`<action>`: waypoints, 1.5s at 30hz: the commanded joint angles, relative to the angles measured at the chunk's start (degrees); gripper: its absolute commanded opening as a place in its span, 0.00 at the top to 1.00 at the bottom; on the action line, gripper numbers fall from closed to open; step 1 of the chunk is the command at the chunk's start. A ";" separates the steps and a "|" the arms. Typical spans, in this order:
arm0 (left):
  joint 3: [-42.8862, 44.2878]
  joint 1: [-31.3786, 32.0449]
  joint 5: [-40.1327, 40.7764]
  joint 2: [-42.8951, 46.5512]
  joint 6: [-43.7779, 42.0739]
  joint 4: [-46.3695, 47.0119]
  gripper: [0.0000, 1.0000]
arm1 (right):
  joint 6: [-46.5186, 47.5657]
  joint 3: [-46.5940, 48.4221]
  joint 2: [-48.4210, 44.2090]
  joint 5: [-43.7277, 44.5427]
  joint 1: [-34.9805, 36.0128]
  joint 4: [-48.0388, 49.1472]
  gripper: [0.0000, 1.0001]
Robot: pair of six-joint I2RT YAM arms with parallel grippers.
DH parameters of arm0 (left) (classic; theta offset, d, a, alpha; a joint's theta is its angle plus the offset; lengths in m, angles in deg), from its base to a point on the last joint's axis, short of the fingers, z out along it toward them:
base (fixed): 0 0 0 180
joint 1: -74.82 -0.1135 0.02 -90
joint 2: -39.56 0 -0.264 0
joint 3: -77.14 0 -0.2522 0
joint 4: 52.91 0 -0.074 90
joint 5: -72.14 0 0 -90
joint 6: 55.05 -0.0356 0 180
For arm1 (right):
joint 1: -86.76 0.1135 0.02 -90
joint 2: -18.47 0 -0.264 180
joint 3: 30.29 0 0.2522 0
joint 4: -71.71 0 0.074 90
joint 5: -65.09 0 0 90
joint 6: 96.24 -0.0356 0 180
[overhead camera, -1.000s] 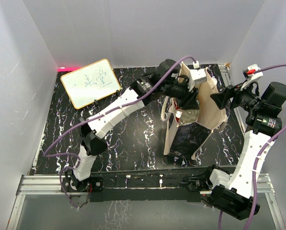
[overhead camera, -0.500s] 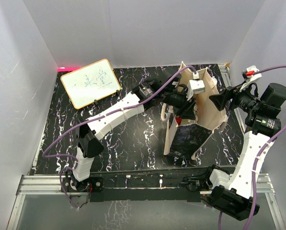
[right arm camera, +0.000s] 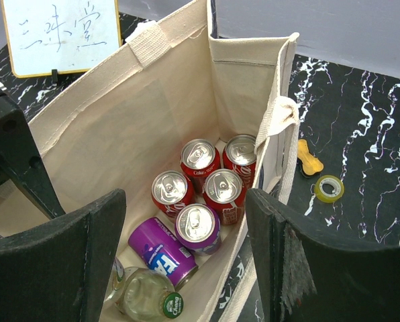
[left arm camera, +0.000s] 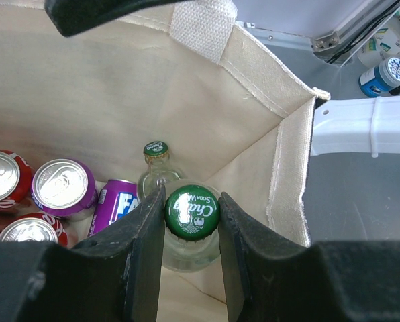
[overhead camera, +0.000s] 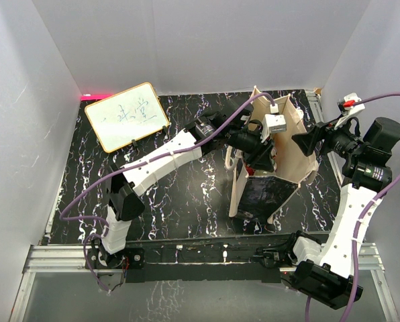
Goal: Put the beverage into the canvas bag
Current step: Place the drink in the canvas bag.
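Note:
The beverage is a clear glass bottle with a green cap (left arm camera: 192, 211). My left gripper (left arm camera: 192, 209) is shut on its neck just below the cap, inside the beige canvas bag (overhead camera: 292, 151). The bottle hangs upright above the bag's floor. The bag stands open, its black panel (overhead camera: 266, 194) facing the near edge, and the left gripper (overhead camera: 259, 155) reaches down into its mouth. My right gripper (right arm camera: 185, 198) stands open over the bag's right rim (right arm camera: 275, 127), holding nothing. A second green-capped bottle (right arm camera: 143, 298) lies on the bag floor.
Several red cans (right arm camera: 221, 189) and two purple cans (right arm camera: 161, 255) fill the bag's bottom. A whiteboard (overhead camera: 127, 115) leans at the back left. A yellow tape roll (right arm camera: 328, 188) and a small yellow piece (right arm camera: 309, 159) lie on the table beside the bag.
My left gripper has gone lower and a little nearer into the bag with the bottle. The right arm has stayed where it was.

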 commanded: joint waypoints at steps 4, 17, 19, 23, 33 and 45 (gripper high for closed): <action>-3.82 0.29 -5.16 7.91 -0.01 3.06 1.00 | -0.26 -0.49 -1.17 -0.90 -0.32 3.22 0.26; -5.60 0.82 -5.55 5.59 -7.56 -1.11 1.00 | -0.46 -0.95 -1.20 -1.21 -0.32 3.59 0.26; -4.19 0.86 -5.98 4.49 -8.50 -2.91 1.00 | -0.54 -0.96 -1.26 -1.40 -0.32 3.68 0.26; -2.76 0.88 -6.35 3.05 -8.93 -5.25 1.00 | -0.61 -1.04 -1.44 -1.47 -0.32 3.69 0.26; 0.63 2.55 -6.48 -1.72 -13.03 -11.65 1.00 | -0.82 -2.56 -2.59 -1.52 -0.32 4.25 0.26; 3.58 4.67 -10.08 -5.71 -21.20 -16.64 1.00 | -0.56 -3.10 -3.29 -1.33 -0.32 4.10 0.25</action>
